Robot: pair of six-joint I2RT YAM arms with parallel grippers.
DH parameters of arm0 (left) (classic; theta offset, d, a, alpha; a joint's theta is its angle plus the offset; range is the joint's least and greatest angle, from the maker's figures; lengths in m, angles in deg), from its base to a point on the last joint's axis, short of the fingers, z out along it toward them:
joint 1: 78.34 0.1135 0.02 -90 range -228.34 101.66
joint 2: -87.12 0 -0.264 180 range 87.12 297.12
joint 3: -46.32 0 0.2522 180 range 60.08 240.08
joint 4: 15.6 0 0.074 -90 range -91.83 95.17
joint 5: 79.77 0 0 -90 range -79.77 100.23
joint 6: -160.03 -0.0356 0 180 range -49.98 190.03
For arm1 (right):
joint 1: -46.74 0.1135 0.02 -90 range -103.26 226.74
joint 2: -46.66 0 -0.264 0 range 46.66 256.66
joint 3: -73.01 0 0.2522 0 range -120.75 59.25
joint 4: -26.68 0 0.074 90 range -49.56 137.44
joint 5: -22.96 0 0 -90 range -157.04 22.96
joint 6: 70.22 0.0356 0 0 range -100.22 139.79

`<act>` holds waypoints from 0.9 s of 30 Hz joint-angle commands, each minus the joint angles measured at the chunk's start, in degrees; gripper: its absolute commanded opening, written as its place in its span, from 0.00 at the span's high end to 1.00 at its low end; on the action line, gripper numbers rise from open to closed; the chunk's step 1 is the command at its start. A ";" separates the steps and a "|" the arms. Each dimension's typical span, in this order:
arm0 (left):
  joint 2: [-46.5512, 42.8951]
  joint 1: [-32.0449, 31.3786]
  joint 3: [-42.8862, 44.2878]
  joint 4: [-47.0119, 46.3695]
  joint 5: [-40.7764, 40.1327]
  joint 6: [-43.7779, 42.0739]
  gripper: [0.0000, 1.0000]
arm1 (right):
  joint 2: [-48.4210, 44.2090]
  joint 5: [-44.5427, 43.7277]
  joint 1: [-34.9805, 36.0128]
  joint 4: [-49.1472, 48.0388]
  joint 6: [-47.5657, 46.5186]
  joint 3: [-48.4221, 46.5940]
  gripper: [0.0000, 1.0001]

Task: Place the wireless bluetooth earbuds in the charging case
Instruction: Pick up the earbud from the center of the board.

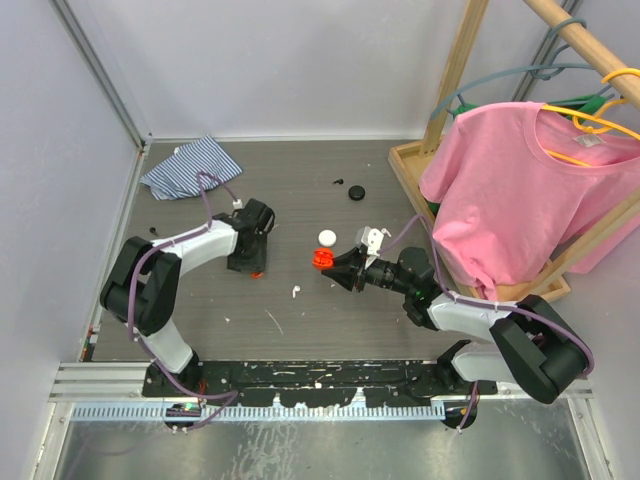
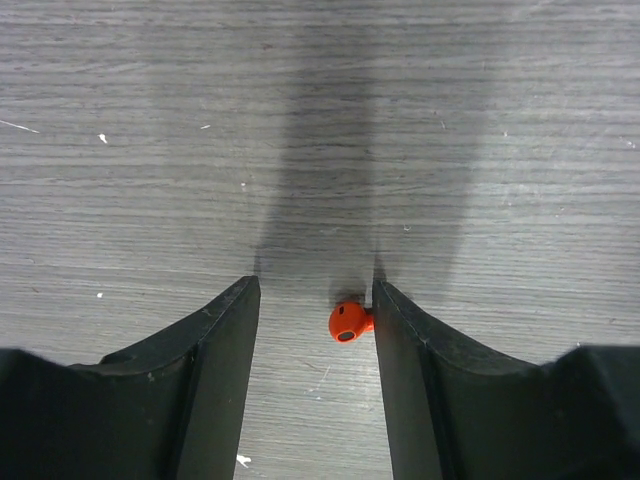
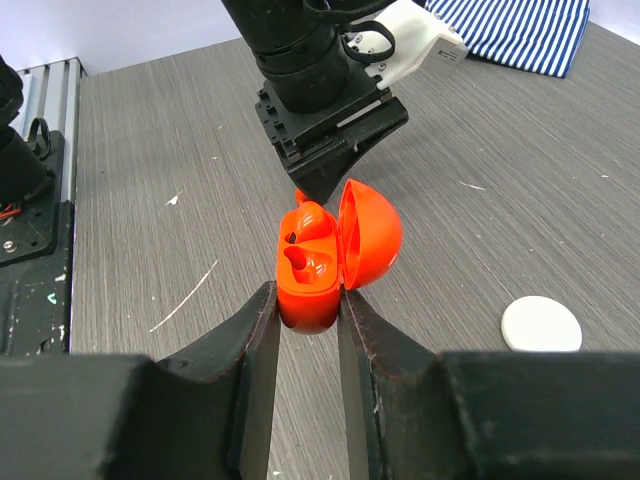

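**While the red charging case is held open, 1 red earbud lies ungripped**

Although it sits between the fingers of the left gripper, the red earbud is not pinched. It lies on the table, touching 1 finger only, with a plain gap to the other. The left gripper stands partly open, pointing straight down and holding nothing; in my judgement this stance brackets the earbud ready for a pinch.

Close by, the red charging case is clamped at its base by the right gripper. Its lid is hinged back and its 2 wells are turned up and back toward the right arm, presumably so that the earbud can be brought in. Whether either well is already filled cannot be told.

Further out, a white round case, a black case and a white earbud lie apart on the table. A striped cloth and a pink shirt sit well away from the work.
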 commanded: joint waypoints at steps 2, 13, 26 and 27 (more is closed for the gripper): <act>-0.26 -1.07 1.45 3.44 1.26 -2.03 0.48 | -0.29 0.50 0.22 -1.61 -0.73 -2.32 0.99; -2.93 -3.92 0.05 5.26 2.11 -3.15 0.45 | -0.21 0.59 0.22 -0.97 -0.80 -2.59 0.99; -15.11 -2.65 -5.65 -0.97 2.93 5.17 0.47 | -0.56 0.17 0.18 -0.42 -0.97 -2.67 0.99; -16.17 -1.82 -6.55 -1.95 3.26 6.62 0.49 | -0.56 0.11 0.22 -0.36 -1.03 -2.68 0.99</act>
